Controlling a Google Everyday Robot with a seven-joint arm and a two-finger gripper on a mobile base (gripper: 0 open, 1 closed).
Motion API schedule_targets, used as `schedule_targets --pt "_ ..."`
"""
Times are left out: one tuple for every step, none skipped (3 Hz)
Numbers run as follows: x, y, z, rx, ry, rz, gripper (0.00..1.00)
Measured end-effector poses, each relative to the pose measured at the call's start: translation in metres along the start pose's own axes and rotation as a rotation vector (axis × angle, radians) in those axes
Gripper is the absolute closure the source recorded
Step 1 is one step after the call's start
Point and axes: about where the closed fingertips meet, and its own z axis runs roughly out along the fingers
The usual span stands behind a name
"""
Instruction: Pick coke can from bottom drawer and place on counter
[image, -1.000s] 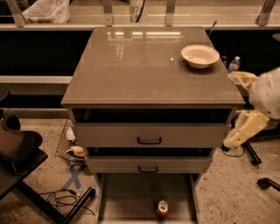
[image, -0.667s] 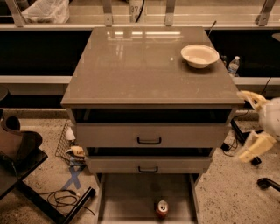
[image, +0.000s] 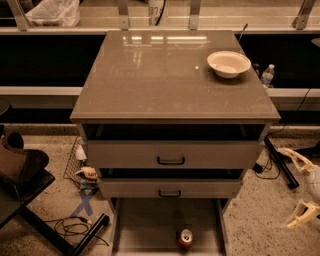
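The coke can (image: 185, 239) stands upright on the floor of the open bottom drawer (image: 145, 225), near its front edge and right of centre. The counter (image: 165, 80) is the glossy grey-brown top of the cabinet. My gripper (image: 284, 187) is at the right edge of the view, beside the cabinet's lower right corner and well to the right of the can. Its two pale fingers (image: 296, 156) are spread wide and hold nothing.
A white bowl (image: 228, 63) sits on the counter's back right. Two shut drawers with black handles (image: 170, 161) are above the bottom drawer. A water bottle (image: 267, 75) stands behind on the right. A dark chair (image: 20, 172) and cables (image: 75, 227) are at the left.
My gripper has moved down and to the right, from beside the counter's right edge to low beside the cabinet. The can and bowl have not moved.
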Motion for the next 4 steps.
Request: schedule_targets --pt "-0.001 0.0 0.0 -0.001 0.0 0.005 0.0" --pt "0.027 0.017 0.036 -0.039 -0.022 0.078 0.0" --pt "0.067 0.042 0.071 -0.064 -0.06 0.146 0.0" --pt "0.107 0.073 0.097 -0.078 -0.117 0.181 0.0"
